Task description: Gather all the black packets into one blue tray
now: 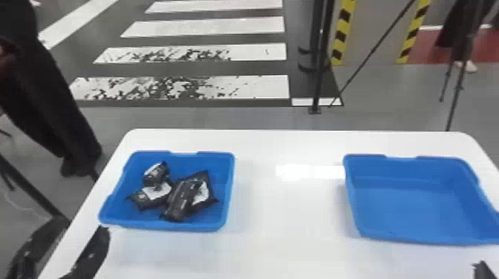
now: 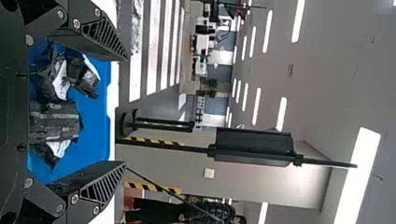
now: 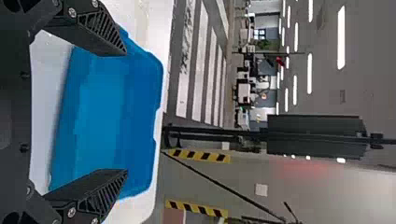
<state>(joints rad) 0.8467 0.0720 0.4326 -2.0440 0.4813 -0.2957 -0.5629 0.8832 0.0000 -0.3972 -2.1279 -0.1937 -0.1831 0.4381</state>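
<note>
Near the left front corner of the table, my left gripper [image 1: 85,223] stands open just short of the left blue tray [image 1: 229,193]. Several black packets [image 1: 180,200] with white patches lie heaped inside that tray. In the left wrist view my left gripper [image 2: 125,111] has nothing between its spread fingers, and the packets [image 2: 55,120] lie in the tray [image 2: 95,133] beyond. At the lower right edge of the head view is part of my right gripper [image 1: 483,270]. The right blue tray [image 1: 412,207] holds nothing. My right gripper [image 3: 126,112] is open before this tray [image 3: 100,112].
Both trays stand on a white table [image 1: 289,222], with a wide strip of tabletop between them. Behind the table's far edge are a black stand [image 1: 317,74] and a striped floor.
</note>
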